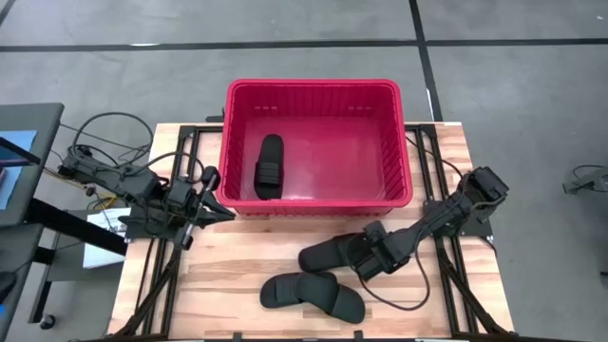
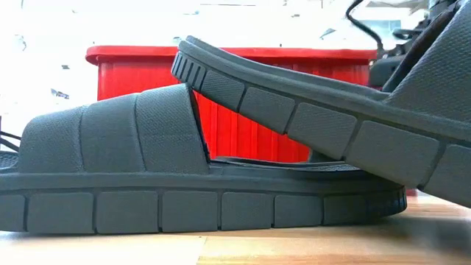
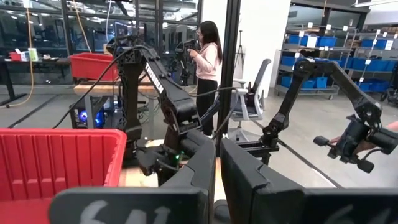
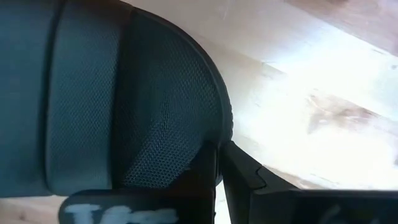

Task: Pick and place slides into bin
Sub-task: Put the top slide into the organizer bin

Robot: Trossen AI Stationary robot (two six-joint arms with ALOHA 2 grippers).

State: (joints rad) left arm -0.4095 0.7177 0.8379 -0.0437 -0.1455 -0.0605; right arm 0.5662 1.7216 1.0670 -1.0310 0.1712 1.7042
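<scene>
Beside the bin (image 1: 313, 142), the right gripper (image 1: 366, 255) clamps a slide (image 1: 332, 254); no writing legible.

We see one black slide (image 1: 269, 167) lying flat inside the red bin (image 1: 313, 90), another slide (image 1: 328, 254) just before the bin, and a crossed pair (image 1: 313, 294) nearer the table's front edge.

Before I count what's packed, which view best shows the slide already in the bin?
The high view: it looks straight down on the slide lying on the floor of the bin. The low view shows only the bin's red wall behind the slides on the table; both wrist views miss that slide.
</scene>
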